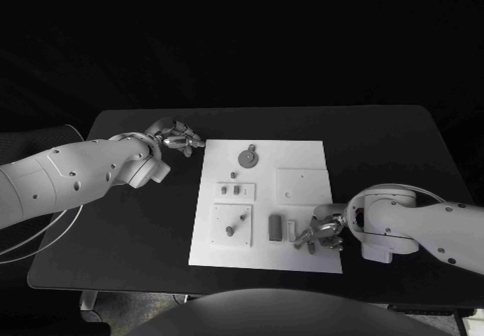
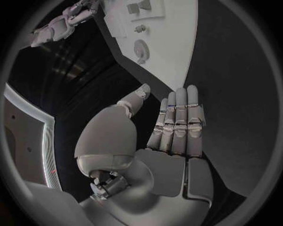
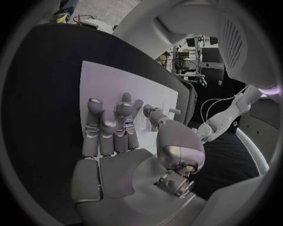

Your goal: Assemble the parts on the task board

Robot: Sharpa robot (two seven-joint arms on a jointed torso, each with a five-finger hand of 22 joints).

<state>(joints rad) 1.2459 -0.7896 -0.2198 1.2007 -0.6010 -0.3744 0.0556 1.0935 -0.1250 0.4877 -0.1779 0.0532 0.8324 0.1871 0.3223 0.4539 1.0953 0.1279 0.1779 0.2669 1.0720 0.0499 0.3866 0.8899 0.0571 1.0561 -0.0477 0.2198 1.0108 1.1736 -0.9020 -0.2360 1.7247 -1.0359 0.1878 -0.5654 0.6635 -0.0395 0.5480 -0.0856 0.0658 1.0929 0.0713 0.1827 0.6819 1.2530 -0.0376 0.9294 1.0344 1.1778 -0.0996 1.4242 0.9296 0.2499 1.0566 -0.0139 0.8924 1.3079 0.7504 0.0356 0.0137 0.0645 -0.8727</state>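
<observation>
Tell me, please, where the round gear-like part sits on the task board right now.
In the head view, the round gear-like part lies at the far end of the task board, toward its left side, just right of the left hand.

Dark rectangular matte table (image 1: 403, 140) with rounded corners, set against near-black surroundings.
Beyond the far edge, only unlit blackness. Under the near left corner, a strip of pale speckled floor (image 1: 131, 302) and a short light-coloured leg (image 1: 89, 299). In the right wrist view, cluttered shelving with equipment and cables (image 3: 191, 63) past the table's end, plus grey floor (image 3: 106, 8) near the rim.
</observation>
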